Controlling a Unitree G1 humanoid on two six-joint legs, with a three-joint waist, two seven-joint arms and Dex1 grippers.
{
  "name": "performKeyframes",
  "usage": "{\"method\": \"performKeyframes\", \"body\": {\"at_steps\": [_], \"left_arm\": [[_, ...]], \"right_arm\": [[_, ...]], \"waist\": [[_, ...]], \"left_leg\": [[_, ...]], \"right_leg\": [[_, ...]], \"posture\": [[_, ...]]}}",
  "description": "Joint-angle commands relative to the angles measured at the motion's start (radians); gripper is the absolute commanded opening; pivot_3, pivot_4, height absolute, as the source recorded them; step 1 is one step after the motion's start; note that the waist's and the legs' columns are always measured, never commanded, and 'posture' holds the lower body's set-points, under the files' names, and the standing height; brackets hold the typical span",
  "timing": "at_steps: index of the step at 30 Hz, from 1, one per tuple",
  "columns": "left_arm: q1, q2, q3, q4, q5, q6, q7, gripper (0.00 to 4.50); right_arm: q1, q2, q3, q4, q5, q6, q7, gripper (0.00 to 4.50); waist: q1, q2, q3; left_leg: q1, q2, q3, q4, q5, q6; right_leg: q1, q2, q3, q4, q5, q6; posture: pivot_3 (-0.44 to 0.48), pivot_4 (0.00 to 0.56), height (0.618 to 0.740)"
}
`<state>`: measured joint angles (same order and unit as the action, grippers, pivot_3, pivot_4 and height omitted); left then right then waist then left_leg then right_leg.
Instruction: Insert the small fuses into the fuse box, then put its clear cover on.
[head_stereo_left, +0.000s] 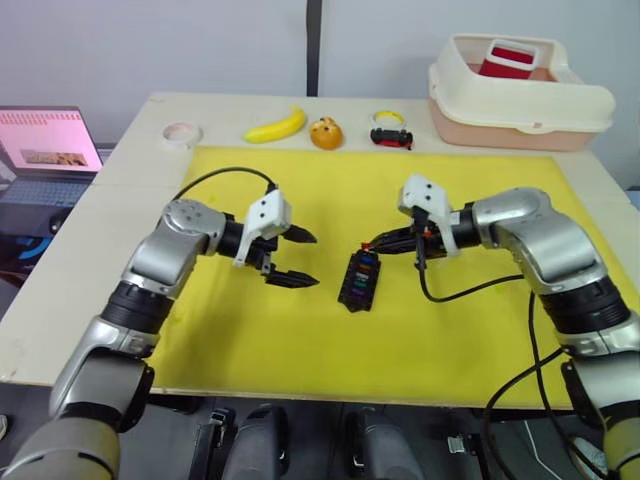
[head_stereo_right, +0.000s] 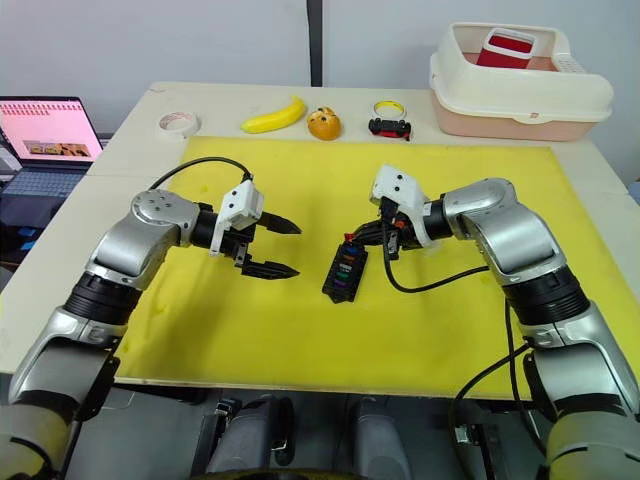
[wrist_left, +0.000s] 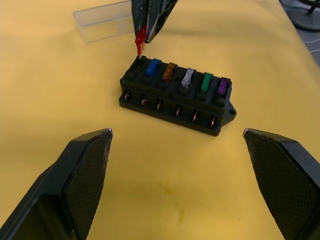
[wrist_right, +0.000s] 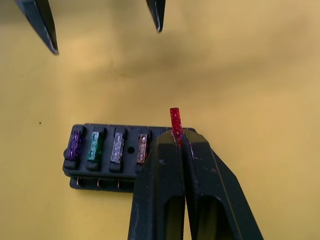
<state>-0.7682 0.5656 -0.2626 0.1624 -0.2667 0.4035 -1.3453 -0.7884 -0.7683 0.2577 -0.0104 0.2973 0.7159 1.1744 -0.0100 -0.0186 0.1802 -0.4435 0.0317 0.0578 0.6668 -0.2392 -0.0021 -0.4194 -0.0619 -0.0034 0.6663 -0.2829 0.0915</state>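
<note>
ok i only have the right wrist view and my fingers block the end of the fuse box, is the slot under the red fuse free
Observer: Yes. The end slot of the fuse box is empty. The red fuse is poised right at it, and a blue fuse sits in the next slot.
Operator: and wheres the clear cover
Observer: The clear cover lies on the yellow mat, beyond the box and past the right gripper.
Operator: left gripper holding anything
Observer: No. The left gripper is open and empty, apart from the box.
</note>
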Motion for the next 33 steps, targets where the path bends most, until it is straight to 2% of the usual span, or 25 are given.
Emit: {"method": "performKeyframes", "body": {"at_steps": [1, 15, 33], "left_arm": [[0.007, 0.002, 0.016, -0.041, -0.007, -0.018, 0.005, 4.4], [0.009, -0.033, 0.004, -0.044, -0.011, -0.002, 0.006, 4.4], [0.015, -0.014, 0.012, -0.055, -0.015, 0.014, -0.004, 4.4]], "right_arm": [[0.031, -0.011, -0.052, -0.07, 0.021, 0.019, -0.02, 0.0], [0.052, 0.039, -0.09, -0.095, 0.056, 0.061, -0.089, 0.0], [0.082, 0.033, -0.079, 0.003, 0.024, -0.021, -0.056, 0.0]], "waist": [[0.0, 0.0, 0.0], [-0.001, 0.0, 0.0], [-0.001, 0.0, 0.0]], "left_leg": [[0.0, 0.0, 0.0, 0.0, 0.0, 0.0], [0.0, 0.0, 0.0, 0.0, 0.0, 0.0], [0.0, 0.0, 0.0, 0.0, 0.0, 0.0]], "right_leg": [[0.0, 0.0, 0.0, 0.0, 0.0, 0.0], [0.0, 0.0, 0.0, 0.001, 0.0, 0.0], [0.0, 0.0, 0.0, 0.001, 0.0, 0.0]], "posture": [[0.0, 0.15, 0.74], [0.0, 0.15, 0.74], [0.0, 0.15, 0.74]]}}
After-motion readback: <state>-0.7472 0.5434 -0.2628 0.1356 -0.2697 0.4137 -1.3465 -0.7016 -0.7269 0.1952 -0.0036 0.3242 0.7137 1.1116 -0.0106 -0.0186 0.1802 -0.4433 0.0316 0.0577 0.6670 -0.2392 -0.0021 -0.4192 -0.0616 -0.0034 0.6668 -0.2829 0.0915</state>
